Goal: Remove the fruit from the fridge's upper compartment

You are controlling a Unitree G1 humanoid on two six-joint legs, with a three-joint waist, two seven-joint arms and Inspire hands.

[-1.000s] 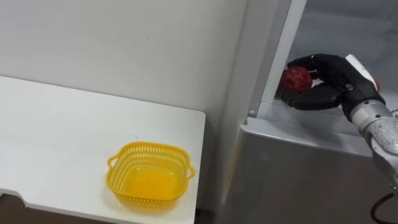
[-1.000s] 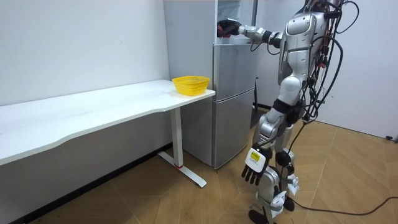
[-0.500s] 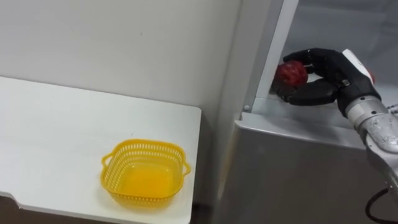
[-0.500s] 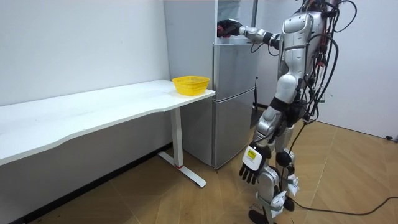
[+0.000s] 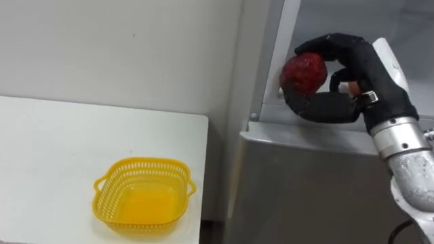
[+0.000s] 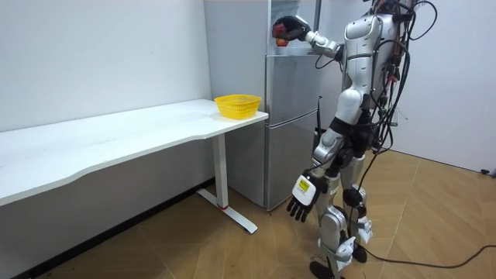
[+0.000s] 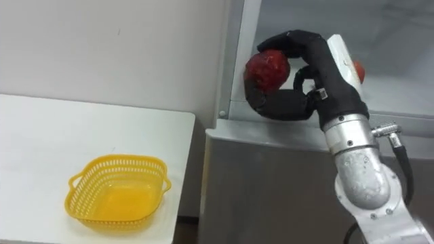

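Observation:
A dark red round fruit (image 5: 304, 71) sits in my right hand (image 5: 359, 78), whose black fingers and thumb curl round it. The hand holds it at the front edge of the open upper fridge compartment (image 5: 407, 34), just above the lower door's top. In the right eye view the same fruit (image 7: 267, 70) shows in the hand (image 7: 315, 64), and a second red fruit (image 7: 358, 70) lies inside the compartment behind it. In the room view I stand facing the fridge (image 6: 291, 132) with the right arm raised. My left hand (image 6: 300, 203) hangs by my leg with relaxed fingers.
A yellow plastic basket (image 5: 144, 163) with nothing in it stands near the corner of the white table (image 5: 47, 149), left of the fridge. A narrow gap separates the table's end from the grey lower fridge door (image 5: 305, 190).
The right hand with the fruit has come out to the compartment's front edge and slightly up. The eye view has shifted, so basket and table sit further left. The left hand barely moved.

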